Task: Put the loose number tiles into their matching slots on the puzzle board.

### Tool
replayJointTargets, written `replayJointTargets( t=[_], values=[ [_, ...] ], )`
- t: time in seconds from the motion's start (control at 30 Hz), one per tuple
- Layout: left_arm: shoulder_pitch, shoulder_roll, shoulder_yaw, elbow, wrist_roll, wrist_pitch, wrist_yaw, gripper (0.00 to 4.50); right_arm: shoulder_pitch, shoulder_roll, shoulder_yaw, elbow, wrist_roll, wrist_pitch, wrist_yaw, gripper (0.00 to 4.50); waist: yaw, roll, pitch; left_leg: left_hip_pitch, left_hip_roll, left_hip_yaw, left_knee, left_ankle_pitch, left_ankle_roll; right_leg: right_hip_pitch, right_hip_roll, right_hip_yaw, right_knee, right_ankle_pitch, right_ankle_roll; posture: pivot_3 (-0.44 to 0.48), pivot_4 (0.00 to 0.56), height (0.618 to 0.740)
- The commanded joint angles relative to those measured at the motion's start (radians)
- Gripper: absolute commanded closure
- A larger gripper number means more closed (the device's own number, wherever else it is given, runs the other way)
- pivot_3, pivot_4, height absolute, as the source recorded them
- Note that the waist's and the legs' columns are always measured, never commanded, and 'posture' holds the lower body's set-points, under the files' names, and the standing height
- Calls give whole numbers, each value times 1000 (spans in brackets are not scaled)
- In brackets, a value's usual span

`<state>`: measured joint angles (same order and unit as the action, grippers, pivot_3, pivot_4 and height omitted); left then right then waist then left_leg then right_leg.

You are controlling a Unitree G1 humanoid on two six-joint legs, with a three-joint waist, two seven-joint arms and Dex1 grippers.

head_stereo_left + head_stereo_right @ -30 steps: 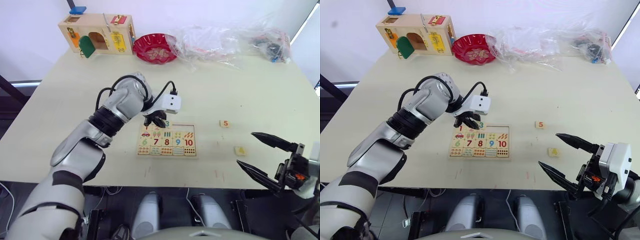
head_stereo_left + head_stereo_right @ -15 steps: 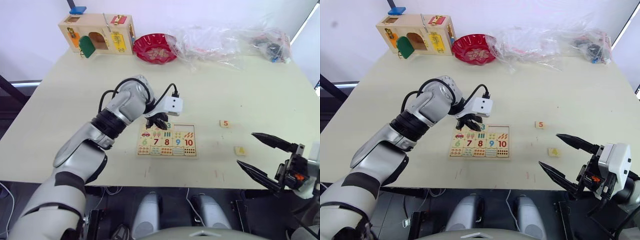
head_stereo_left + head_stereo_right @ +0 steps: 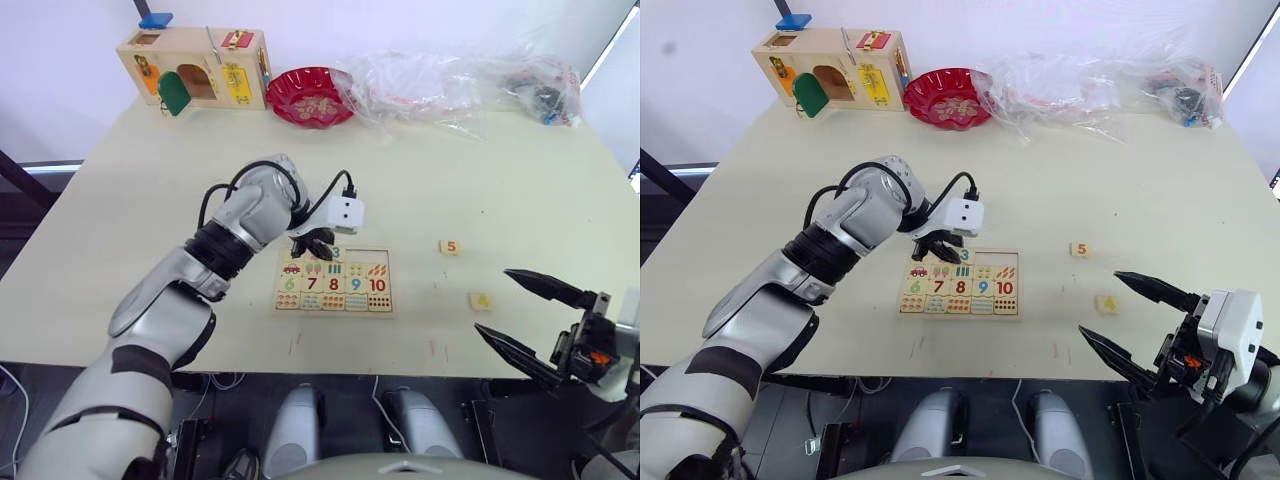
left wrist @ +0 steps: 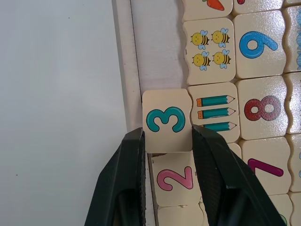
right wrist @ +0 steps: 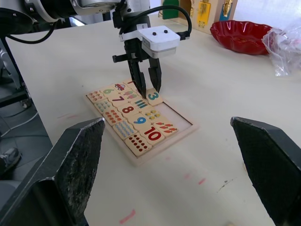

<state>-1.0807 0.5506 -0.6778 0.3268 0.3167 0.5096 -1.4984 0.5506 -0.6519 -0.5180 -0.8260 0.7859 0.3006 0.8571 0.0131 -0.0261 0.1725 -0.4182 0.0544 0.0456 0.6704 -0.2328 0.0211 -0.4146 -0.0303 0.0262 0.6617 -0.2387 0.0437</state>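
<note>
My left end effector (image 4: 167, 141) is closed narrowly around the 3 tile (image 4: 166, 118), one black finger on each side of it, holding it over the top row of the puzzle board (image 3: 335, 282), just beside the 2 tile (image 4: 175, 179) and next to the three-pencils picture. The rest of that top row past the 3 lies bare. The board sits near the middle of the table (image 3: 150, 190). My right end effector (image 3: 527, 320) hangs spread wide and empty with its fingers over the near right part of the table. The 4 tile (image 3: 481, 300) lies just ahead of it, and the 5 tile (image 3: 450, 246) a little farther on, both well apart from the board.
</note>
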Motion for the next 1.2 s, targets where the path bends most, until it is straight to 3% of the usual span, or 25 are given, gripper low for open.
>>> replayJointTargets(
  t=[0.03, 0.67, 1.2],
  values=[
    [3, -1, 6, -22, 10, -7, 1, 3482, 33, 12, -29, -36, 13, -27, 13, 0, 0, 0, 0, 0, 0, 0, 0, 0, 0, 0, 0, 0, 0, 0, 0, 0, 150, 740],
    [14, -4, 11, -30, 9, 3, 5, 3482, 276, 116, -188, -29, 52, -135, 122, 0, 1, 1, 0, 0, 0, 0, 0, 0, 0, 0, 0, 0, 0, 0, 0, 0, 150, 740],
    [12, -17, 13, -10, 4, -1, 13, 3482, 263, 118, -208, 56, 40, -187, 182, 0, 2, 1, -1, 0, 0, 0, 0, 0, 0, 0, -1, 0, 0, 0, 0, 0, 150, 740]
  ],
)
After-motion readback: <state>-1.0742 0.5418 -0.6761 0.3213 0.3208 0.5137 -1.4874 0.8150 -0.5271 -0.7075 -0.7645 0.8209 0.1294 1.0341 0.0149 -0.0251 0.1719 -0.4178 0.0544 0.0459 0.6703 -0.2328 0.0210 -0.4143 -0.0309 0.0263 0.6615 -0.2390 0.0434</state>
